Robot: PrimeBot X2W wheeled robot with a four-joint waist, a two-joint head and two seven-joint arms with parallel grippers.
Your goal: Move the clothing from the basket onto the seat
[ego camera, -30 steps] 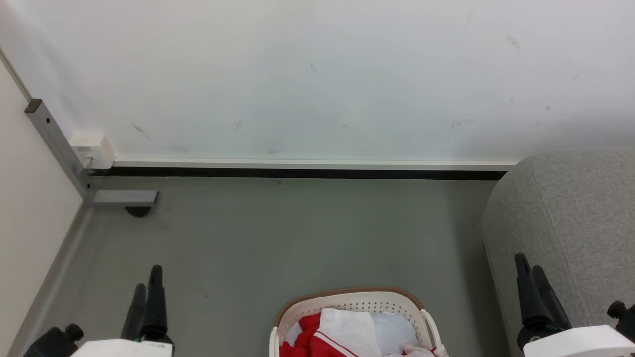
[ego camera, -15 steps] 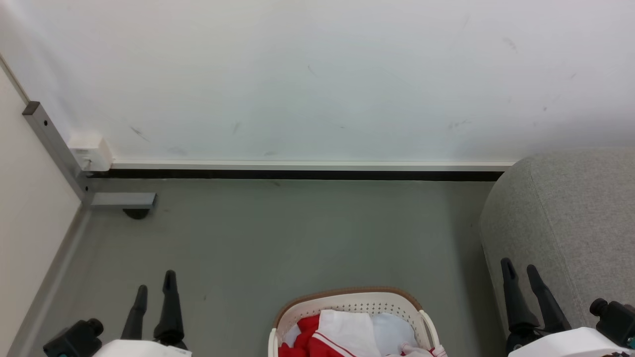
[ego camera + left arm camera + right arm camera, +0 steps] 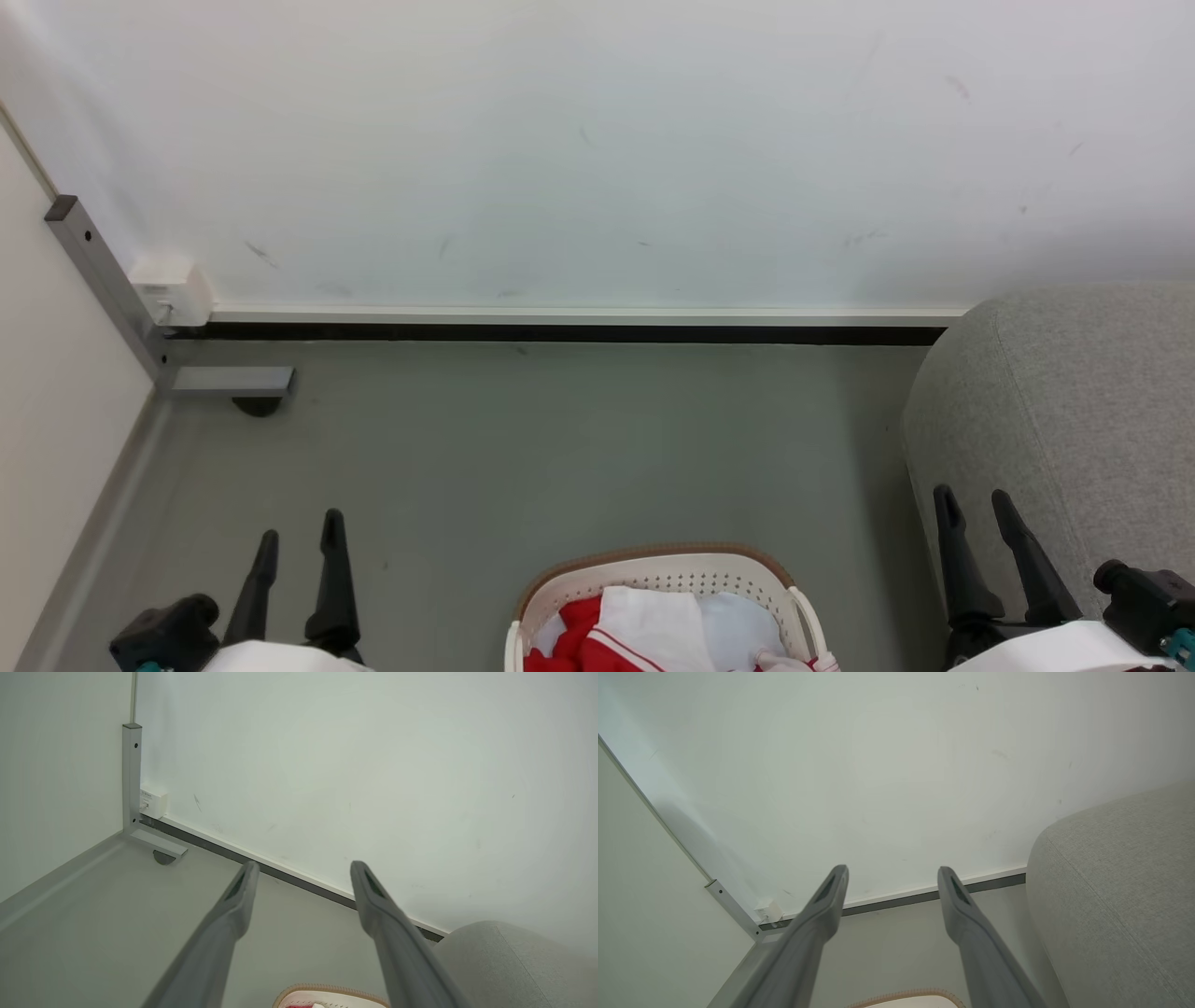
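The cream basket [image 3: 579,581] with a brown rim stands on the floor at the bottom centre of the head view, its rim [image 3: 327,990] also peeking into the left wrist view. Red clothing [image 3: 574,635] with white trim lies inside it beside a pale pad [image 3: 742,625]. The grey seat [image 3: 1074,411] rises at the right, and shows again in the right wrist view [image 3: 1120,891]. My left gripper [image 3: 300,527] hangs open and empty left of the basket. My right gripper [image 3: 973,499] is open and empty in front of the seat's side.
A white wall [image 3: 597,149] with a dark baseboard [image 3: 560,332] closes off the back. A grey metal post [image 3: 103,280] with a foot and a small white box [image 3: 173,289] stand in the left corner. Grey floor [image 3: 560,439] lies between the basket and the wall.
Both grippers' fingers have turned so their gaps now face the camera, and both arms have shifted slightly inward. The head view has drifted a little.
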